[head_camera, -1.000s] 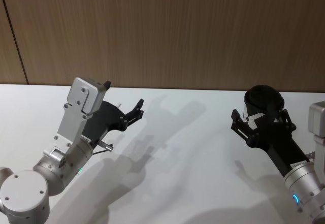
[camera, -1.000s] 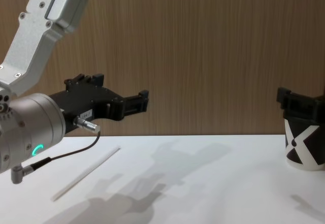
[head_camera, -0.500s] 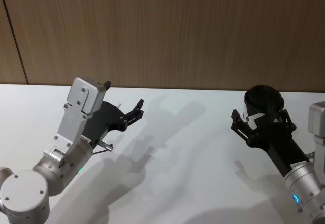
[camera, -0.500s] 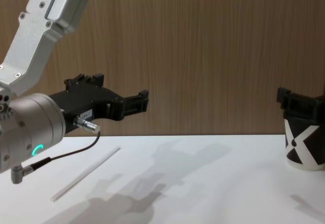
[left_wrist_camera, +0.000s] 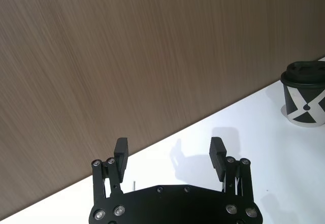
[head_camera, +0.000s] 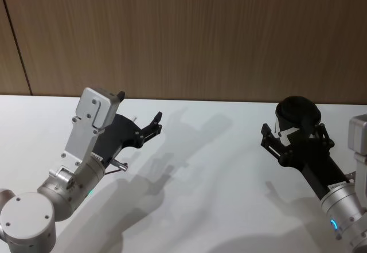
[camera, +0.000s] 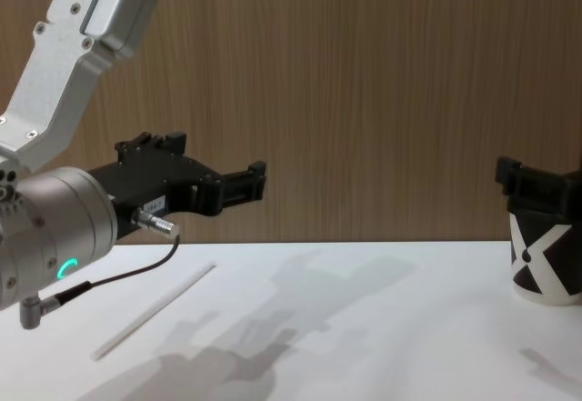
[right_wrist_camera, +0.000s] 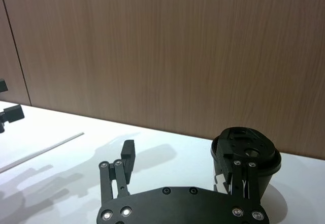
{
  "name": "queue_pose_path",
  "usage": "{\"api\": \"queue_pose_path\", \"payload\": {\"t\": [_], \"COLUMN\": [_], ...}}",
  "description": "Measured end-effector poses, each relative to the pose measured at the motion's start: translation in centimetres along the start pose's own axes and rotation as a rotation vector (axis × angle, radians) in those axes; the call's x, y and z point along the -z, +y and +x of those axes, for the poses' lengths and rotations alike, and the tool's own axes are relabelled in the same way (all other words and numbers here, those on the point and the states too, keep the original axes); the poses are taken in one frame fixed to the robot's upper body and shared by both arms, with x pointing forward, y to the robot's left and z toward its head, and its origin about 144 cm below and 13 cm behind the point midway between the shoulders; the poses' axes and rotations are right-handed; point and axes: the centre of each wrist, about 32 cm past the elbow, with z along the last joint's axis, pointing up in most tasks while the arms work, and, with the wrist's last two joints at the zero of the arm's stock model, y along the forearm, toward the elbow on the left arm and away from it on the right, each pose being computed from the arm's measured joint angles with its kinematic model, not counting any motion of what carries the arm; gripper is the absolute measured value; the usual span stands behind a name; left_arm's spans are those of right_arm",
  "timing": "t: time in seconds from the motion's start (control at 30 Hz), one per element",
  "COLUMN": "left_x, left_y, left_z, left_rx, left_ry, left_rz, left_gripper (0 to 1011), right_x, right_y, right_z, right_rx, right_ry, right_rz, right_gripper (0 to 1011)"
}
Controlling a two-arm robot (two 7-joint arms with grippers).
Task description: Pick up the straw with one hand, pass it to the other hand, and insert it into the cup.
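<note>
Left tool was released, with both black fingers spread wide and nothing between them; it hung above the left part of the white counter, pointing forward and inward. Its silver wrist showed a green ring light and carried a plugged-in black cable in the chest view. Straw lay flat on the counter below this tool and apart from it, running at a slant back toward the wood-panel wall. In the right wrist view the straw appeared far off on the counter, well apart from the right tool. Right tool was likewise released, its fingers spread and empty, and it hung above the right part of the counter. Cup, black with a white X mark and a black lid, stood upright on the counter just beyond the right tool, near the wall. One finger of the right tool overlapped the cup in the right wrist view; contact could not be determined.
</note>
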Motion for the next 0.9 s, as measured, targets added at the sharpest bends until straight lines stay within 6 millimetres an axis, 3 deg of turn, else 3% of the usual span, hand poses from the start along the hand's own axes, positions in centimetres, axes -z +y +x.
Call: {"api": "queue_pose_path", "payload": {"t": [0.9], "left_x": [0.0], "left_y": [0.0], "left_z": [0.0], "left_rx": [0.0], "left_ry": [0.0], "left_rz": [0.0], "left_gripper": [1003], "right_x": [0.0], "right_y": [0.0], "right_z": [0.0], "right_rx": [0.0], "right_ry": [0.0], "right_rz": [0.0], "right_gripper": [1001]}}
